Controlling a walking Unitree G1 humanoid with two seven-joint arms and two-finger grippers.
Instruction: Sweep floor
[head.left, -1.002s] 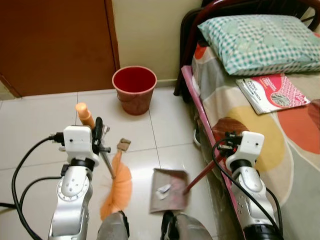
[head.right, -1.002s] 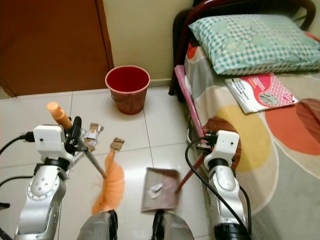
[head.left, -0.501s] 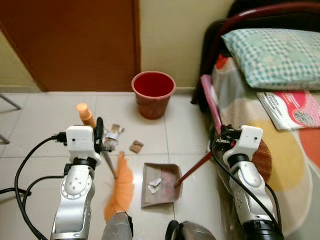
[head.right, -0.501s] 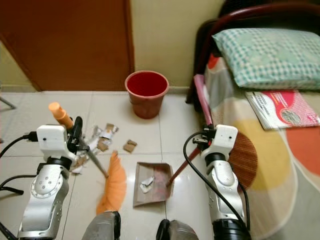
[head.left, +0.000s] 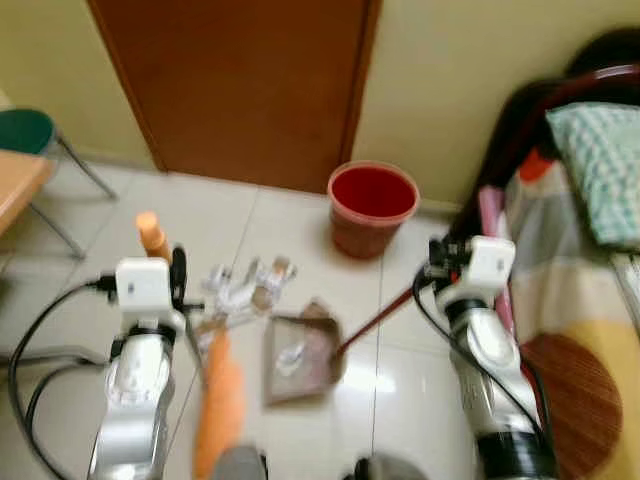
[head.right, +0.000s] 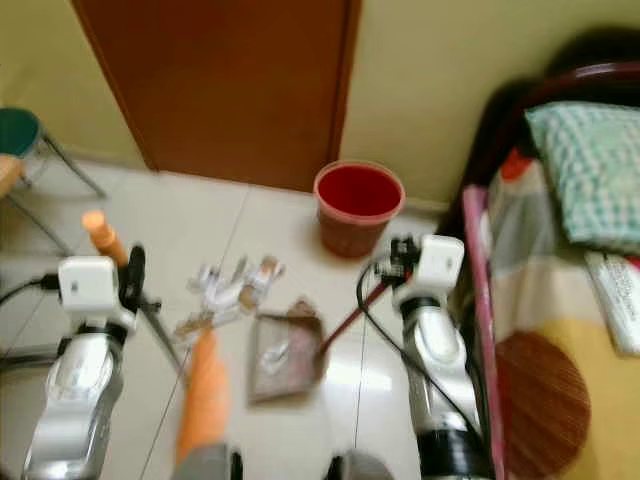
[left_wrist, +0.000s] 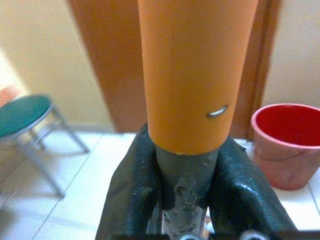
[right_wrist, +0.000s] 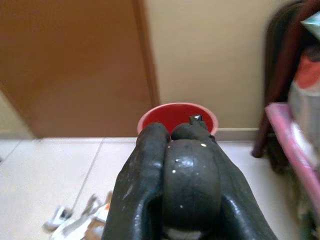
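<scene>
The head views are blurred, so the scraps of litter (head.left: 240, 298) on the pale floor tiles (head.left: 290, 215), centre left, cannot be counted. The left gripper (left_wrist: 182, 192), lower left, is clamped tight on the one broom (head.left: 218, 405), whose orange handle top rises above it and whose orange bristles trail below on the floor. The right gripper (right_wrist: 172, 150), centre right, is closed around the dark end of the one dustpan (head.left: 297, 347) handle; the pan lies between the arms. One red bucket (head.left: 372, 207) stands by the brown door (head.left: 240, 80).
</scene>
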